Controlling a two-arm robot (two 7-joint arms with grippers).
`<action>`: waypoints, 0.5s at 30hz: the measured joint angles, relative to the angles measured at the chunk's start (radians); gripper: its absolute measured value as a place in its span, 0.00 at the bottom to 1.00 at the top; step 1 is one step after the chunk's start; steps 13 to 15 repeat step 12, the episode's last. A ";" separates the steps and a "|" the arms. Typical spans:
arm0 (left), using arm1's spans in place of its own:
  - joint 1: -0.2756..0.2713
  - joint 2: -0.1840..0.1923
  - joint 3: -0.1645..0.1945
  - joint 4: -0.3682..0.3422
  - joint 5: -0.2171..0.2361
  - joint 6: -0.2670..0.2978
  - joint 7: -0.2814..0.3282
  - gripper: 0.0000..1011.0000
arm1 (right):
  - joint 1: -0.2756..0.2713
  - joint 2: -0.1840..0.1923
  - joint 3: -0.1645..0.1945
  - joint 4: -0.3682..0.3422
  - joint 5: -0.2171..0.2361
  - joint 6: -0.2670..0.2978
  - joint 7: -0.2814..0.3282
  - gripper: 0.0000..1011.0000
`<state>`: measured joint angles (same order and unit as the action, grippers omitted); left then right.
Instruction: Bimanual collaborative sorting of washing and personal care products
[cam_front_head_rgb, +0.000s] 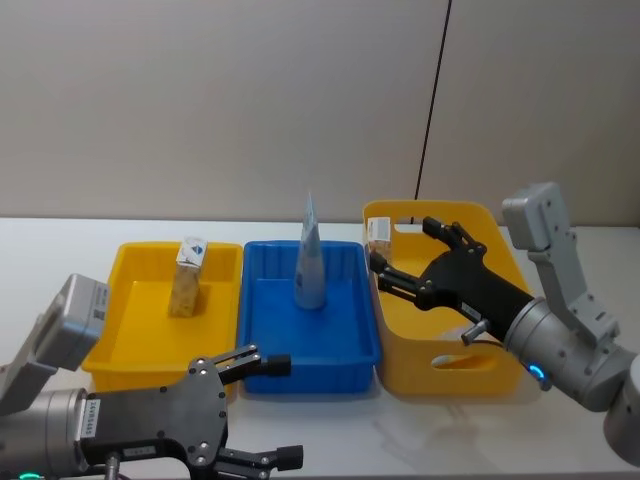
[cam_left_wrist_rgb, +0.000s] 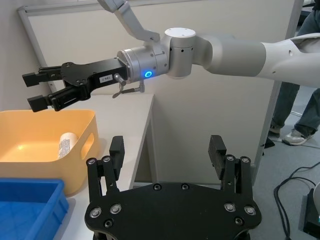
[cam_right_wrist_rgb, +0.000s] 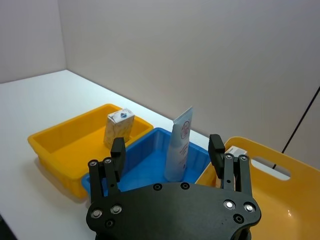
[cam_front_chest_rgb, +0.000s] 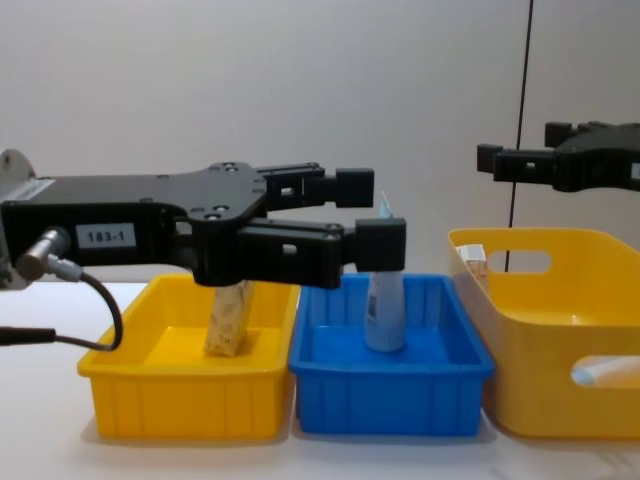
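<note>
At the lower left of the head view, the left gripper (cam_front_head_rgb: 262, 410) hovers level, fingers open. At right, the right gripper (cam_front_head_rgb: 400, 254) reaches over the yellow bin (cam_front_head_rgb: 440, 375), fingers spread and empty.

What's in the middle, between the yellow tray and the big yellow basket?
The blue tray, holding an upright pale pouch, seen in the head view.

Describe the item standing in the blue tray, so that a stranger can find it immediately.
Three trays sit in a row on the white table; take the blue tray in the middle. The pale blue-white pouch stands upright there, alone. It tapers to a thin top edge, unlike the boxy cream carton in the yellow tray beside it.
</note>
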<state>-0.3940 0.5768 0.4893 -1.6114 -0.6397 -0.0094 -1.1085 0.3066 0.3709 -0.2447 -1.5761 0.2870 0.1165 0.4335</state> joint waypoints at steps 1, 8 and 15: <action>0.000 0.000 0.000 0.000 0.000 0.000 0.000 0.99 | -0.002 0.001 0.000 -0.003 0.000 0.002 -0.002 0.99; 0.000 0.000 0.000 0.000 0.000 0.000 0.000 0.99 | -0.017 0.006 0.000 -0.022 -0.002 0.012 -0.013 0.99; 0.000 0.000 0.000 0.000 0.000 0.000 0.000 0.99 | -0.024 0.008 0.000 -0.029 -0.004 0.017 -0.017 0.99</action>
